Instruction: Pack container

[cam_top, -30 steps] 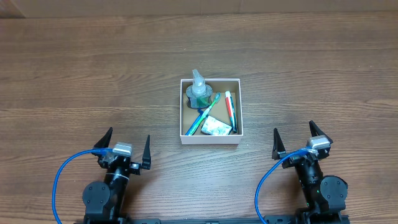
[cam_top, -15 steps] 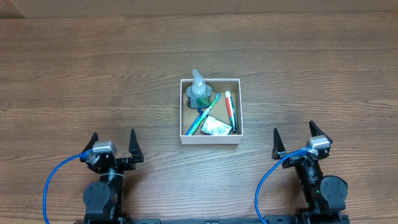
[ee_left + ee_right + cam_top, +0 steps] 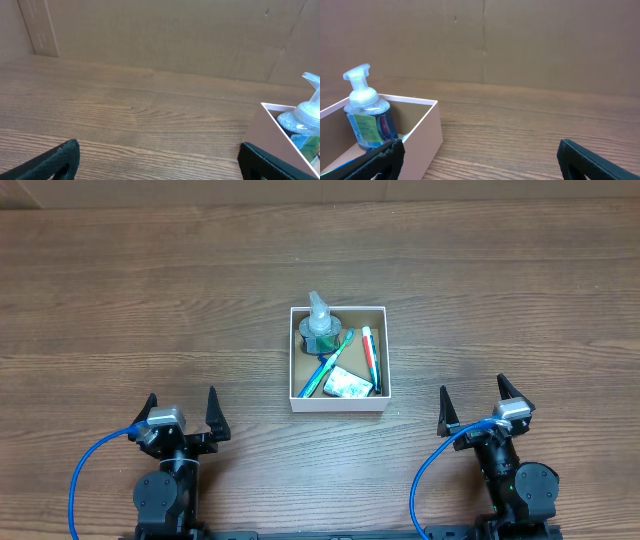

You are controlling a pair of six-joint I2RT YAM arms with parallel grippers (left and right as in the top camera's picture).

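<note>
Box (image 3: 337,406) looks packed.
Left gripper (image 3: 181,396) and right gripper (image 3: 472,385) wait empty, fingers apart, box ahead between them; nothing loose seems left to fetch.

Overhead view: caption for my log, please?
Container holding bottle, toothbrush, red-white tube, packet; left end effector and right end effector open, clear of it.

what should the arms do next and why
Probably just leave both arms parked: the container already holds the bottle, toothbrush, tube and packet, nothing lies loose on the table, and the left gripper and right gripper sit open, back from it.
</note>
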